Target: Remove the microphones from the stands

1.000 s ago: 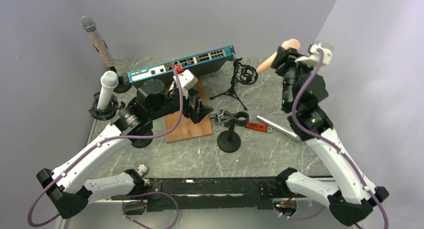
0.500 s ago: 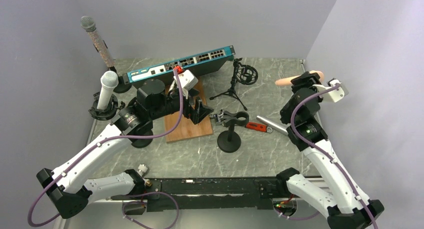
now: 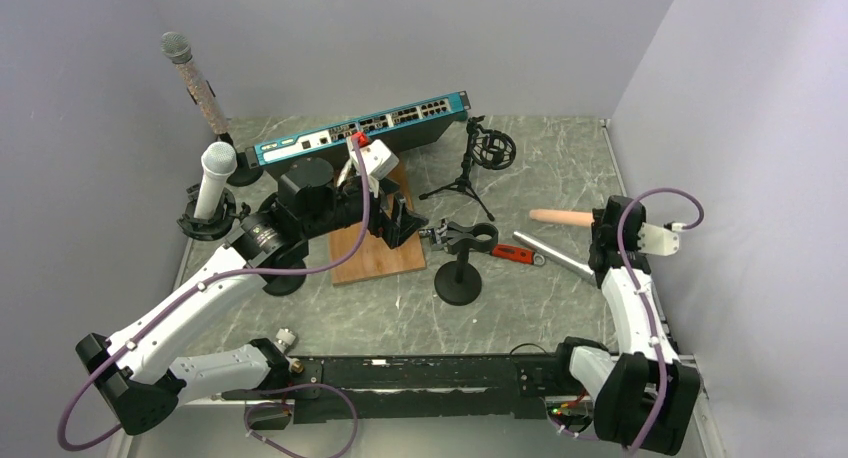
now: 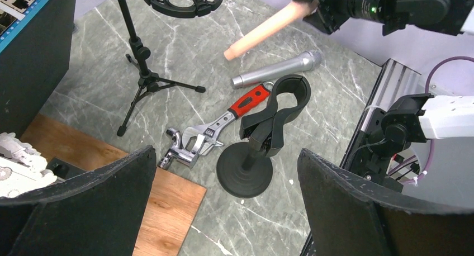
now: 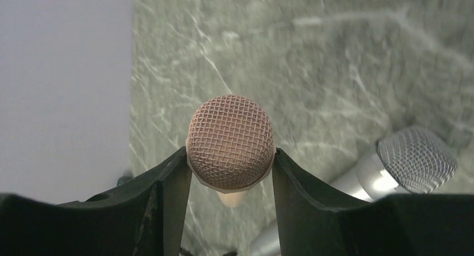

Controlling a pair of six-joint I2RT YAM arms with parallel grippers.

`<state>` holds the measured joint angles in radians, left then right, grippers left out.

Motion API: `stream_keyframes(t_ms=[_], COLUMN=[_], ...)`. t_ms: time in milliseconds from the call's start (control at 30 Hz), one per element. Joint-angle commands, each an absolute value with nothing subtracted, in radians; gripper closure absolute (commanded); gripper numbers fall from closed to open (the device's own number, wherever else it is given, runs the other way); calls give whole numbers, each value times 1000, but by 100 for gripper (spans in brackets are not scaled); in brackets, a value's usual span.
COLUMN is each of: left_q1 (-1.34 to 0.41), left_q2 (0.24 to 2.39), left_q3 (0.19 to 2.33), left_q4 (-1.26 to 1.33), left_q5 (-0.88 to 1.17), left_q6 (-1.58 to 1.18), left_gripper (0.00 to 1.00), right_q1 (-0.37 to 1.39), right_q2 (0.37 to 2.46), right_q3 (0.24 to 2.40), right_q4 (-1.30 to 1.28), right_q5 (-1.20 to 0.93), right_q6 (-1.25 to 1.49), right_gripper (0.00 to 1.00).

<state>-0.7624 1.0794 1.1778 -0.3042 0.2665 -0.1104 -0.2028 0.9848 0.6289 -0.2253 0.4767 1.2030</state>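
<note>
We see the right fingers [image 5: 167,194] clamped on the mesh head of the peach microphone [image 3: 560,217], which is held with its handle slanting down, near the right edge of the counter [image 3: 400,318], well apart from the stand [image 3: 462,270]; we cannot tell whether it touches the counter. The left fingers [image 4: 100,194] are spread wide and hold nothing, near the stand's bare clip.

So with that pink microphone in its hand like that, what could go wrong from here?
Two things, probably. The right hand pinches the pink microphone only at its mesh head, so the long handle sticks out from the grip and might tilt or slip. Also, the silver microphone lies on the table close by; setting the pink one down there could knock it and send it rolling.
</note>
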Motion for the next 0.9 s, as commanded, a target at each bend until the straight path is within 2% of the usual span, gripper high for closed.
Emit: stream_keyframes(t_ms=[0,300,400,533,767,867], left_q1=[-760,-759,-759,-760,-760,-760], left_q2=[1075,1075,1078,1083,1090,1092], left_q3=[1212,1213,1213,1214,1214,1213], left_q4=[-288,-288,-289,-288,-285,-285], left_q5=[290,295,294,300,307,308], left_q6=[-124,-130,-130,-133,-135,-137], left_gripper=[1,0,1,1,1,1], right_q1=[-273,-434,-451,-475,-494,-498], right_q2=[996,1139,1180,1236,1342,1366], right_q3=[563,468,477,485,495,496], right_q4=[-110,-5,-5,20,44,48], right_q5=[223,-14,-15,-16,-17,-8], right_q6=[1366,1399,1373,1346,1317,1313], right_gripper=[100,100,100,86,83,76])
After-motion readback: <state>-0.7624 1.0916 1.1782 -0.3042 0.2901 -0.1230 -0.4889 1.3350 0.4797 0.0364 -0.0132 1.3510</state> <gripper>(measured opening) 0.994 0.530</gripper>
